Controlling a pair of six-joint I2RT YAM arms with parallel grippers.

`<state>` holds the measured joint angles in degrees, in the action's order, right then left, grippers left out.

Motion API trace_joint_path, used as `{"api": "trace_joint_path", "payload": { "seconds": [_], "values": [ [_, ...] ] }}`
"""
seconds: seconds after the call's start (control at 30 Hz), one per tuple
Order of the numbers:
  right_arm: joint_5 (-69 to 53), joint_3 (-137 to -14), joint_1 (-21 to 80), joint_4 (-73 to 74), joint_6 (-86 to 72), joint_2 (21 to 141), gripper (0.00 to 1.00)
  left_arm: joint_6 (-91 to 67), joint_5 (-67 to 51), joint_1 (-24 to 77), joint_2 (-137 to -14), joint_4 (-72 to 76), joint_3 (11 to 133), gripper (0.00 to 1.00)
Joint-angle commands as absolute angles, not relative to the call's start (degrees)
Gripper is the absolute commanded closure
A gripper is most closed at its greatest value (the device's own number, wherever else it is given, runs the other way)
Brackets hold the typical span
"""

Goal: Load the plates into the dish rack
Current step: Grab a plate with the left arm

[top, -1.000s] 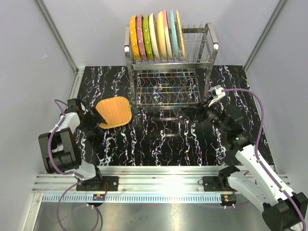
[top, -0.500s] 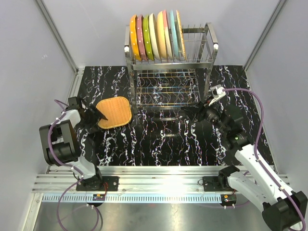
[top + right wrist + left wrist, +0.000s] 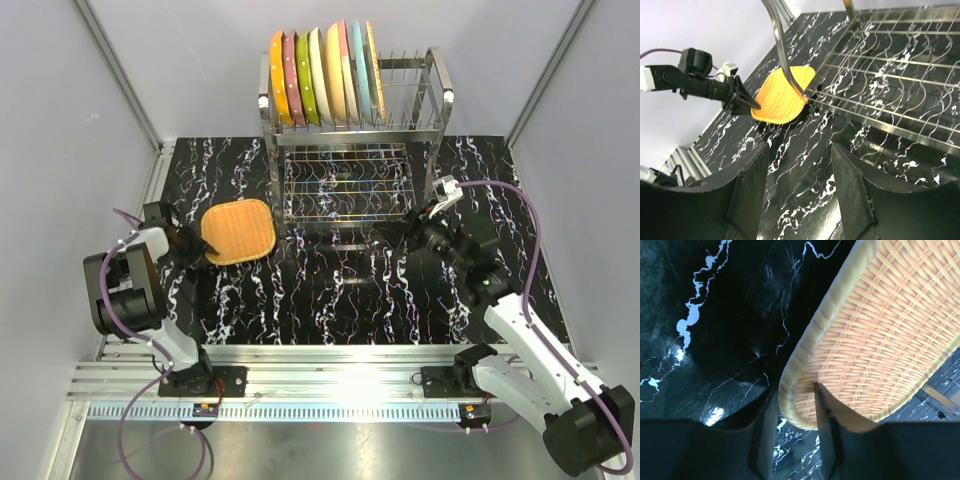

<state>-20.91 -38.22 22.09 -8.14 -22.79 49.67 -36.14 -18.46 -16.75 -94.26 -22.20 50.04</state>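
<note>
- Closing in over the last second, the left gripper [image 3: 794,390] has gone from wide-spread jaws to a narrow gap around the rim of the woven tan plate with rounded corners [image 3: 240,230]. Its arm has shifted slightly toward the back of the table.
- That plate has barely shifted. It lies on the black, white-veined marble-pattern tabletop [image 3: 330,290], left of the shiny steel-wire dish rack [image 3: 400,127] and just clear of the rack's lower shelf.
- In the left wrist view the two dark fingers [image 3: 827,410] straddle the plate's raised rim at its near-left corner. One sits inside the weave and one outside against the rim, so the rim is between them but not yet pinched.
- Right gripper [image 3: 800,200]: jaws about half apart, nothing between them, hanging over the tabletop just in front of the rack's lower right corner. It has edged slightly nearer the rack.
- Row of round plates [image 3: 320,75] in orange, pink, green, cream and light blue: standing upright on edge in the left part of the rack's top tier.
</note>
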Motion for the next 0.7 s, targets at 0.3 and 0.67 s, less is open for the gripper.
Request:
{"api": "trace_joint_path", "payload": {
  "seconds": [0.3,0.67],
  "values": [
    [-21.54,-41.84,29.61,-9.93,-18.64,54.84,0.40,-36.91,-15.29,-16.70,-85.71,-24.52,50.19,0.90],
    [-9.95,-40.87,48.15,-15.90,-6.69,61.34,0.23,-36.04,-14.50,-16.70,-72.96,-27.77,50.89,0.97]
  ]
}}
